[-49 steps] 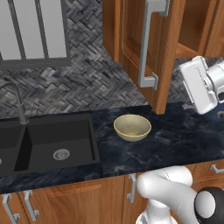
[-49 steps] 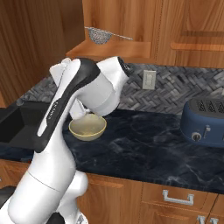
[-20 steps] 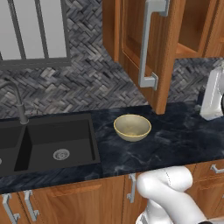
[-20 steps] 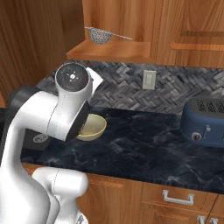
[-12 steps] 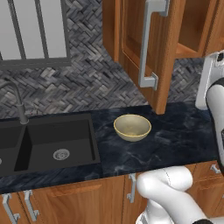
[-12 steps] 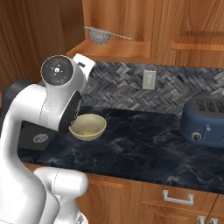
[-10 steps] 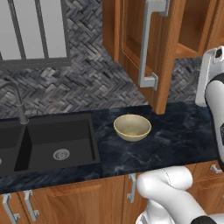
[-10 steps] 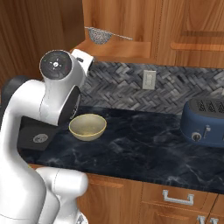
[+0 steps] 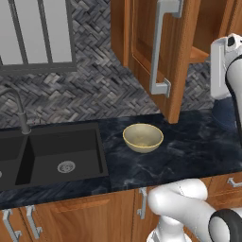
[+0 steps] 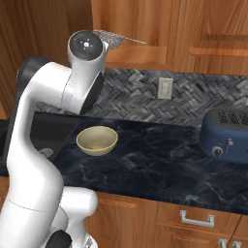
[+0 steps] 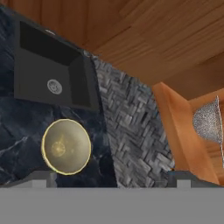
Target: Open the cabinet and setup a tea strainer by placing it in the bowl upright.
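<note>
Since a moment ago the arm has swung upward, its wrist rising from over the bowl to the level of the shelf. Cabinet (image 9: 156,52) stands open, door swung out above the dark surface (image 10: 160,169). Bowl (image 10: 97,140) sits empty on that surface, well below the tea strainer (image 11: 209,120), which rests on the cabinet shelf. Pincer jaws are spread wide, holding nothing. Risks: the arm clipping the door edge or shelf lip while reaching in, or a jaw nudging the light mesh basket deeper or tipping it off.
</note>
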Controlling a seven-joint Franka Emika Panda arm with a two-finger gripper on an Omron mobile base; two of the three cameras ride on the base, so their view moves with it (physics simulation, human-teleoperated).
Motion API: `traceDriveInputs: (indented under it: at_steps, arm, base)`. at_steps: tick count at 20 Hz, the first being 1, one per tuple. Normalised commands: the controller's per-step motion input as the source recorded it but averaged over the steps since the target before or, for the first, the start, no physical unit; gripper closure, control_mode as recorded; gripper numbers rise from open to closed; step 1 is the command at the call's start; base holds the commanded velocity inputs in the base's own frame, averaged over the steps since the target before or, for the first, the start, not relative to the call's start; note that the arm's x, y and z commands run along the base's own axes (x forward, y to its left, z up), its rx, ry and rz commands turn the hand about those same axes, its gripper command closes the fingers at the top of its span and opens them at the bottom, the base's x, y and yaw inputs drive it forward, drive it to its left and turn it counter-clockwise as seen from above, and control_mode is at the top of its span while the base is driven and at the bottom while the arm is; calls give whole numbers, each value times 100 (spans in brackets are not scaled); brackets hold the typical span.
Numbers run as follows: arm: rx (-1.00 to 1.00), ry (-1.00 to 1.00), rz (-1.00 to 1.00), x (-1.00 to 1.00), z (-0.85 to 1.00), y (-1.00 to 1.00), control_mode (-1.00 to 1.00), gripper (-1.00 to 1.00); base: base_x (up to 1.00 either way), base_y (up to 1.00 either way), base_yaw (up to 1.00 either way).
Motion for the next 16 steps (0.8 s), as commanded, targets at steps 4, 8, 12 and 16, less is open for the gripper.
traceDriveInputs:
  at_steps: [4,8,12,16]
  arm:
    - [0,-3,12,31,27,0,-100,-100]
    - [12,-4,0,53,0,-2,-100,-100]
    - [12,-22,0,34,2,0,-100,-100]
    - [0,-36,2,19,14,0,-100,-100]
  base:
    - [0,0,0]
    - [0,0,0]
    - [0,0,0]
    - [0,0,0]
